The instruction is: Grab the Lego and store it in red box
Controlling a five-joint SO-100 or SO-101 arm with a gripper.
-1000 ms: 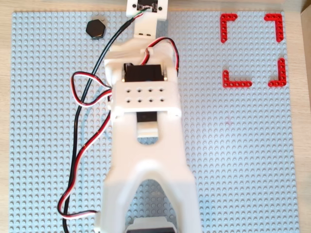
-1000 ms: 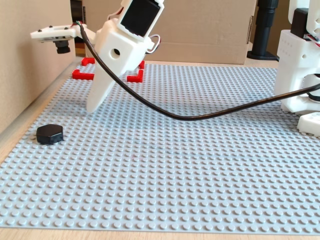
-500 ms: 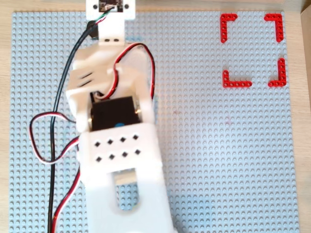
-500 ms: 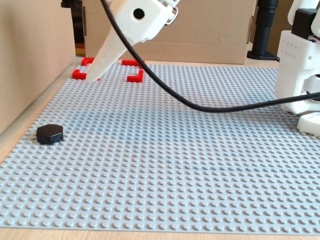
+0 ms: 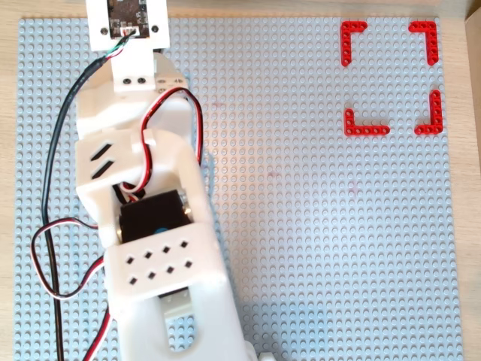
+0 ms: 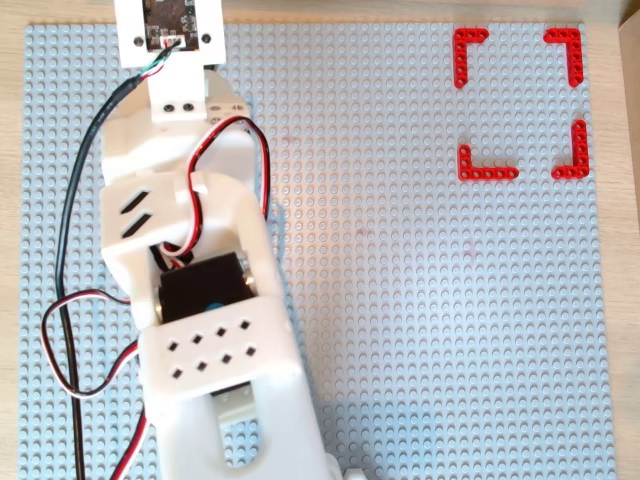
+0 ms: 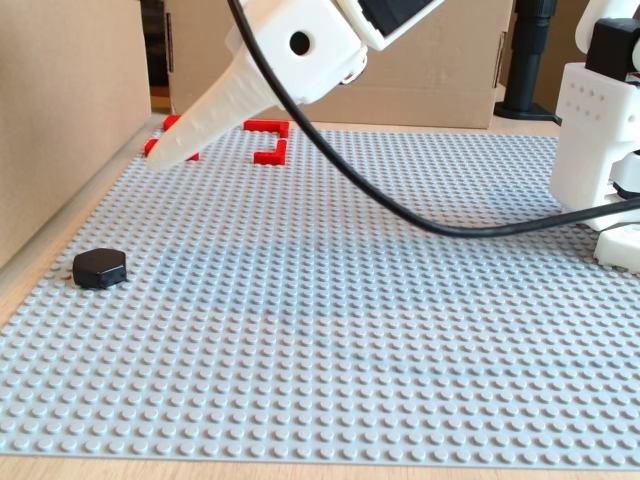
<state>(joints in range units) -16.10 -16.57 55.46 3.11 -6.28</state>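
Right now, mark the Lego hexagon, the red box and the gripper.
Lego hexagon (image 7: 99,266), fixed view, on its flat glossy top.
Red box (image 5: 366,129), an overhead view, on its lower-left corner bracket.
Gripper (image 7: 165,152), fixed view, at the white finger's tip; jaw state unclear.

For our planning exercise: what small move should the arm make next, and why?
Probably swing the gripper down toward the black hexagon. In the fixed view the piece lies alone near the mat's left edge, untouched, while the gripper hangs above it, nearer the red corners.

Bright, even daylight; soft faint shadows, sharp focus, no glare.
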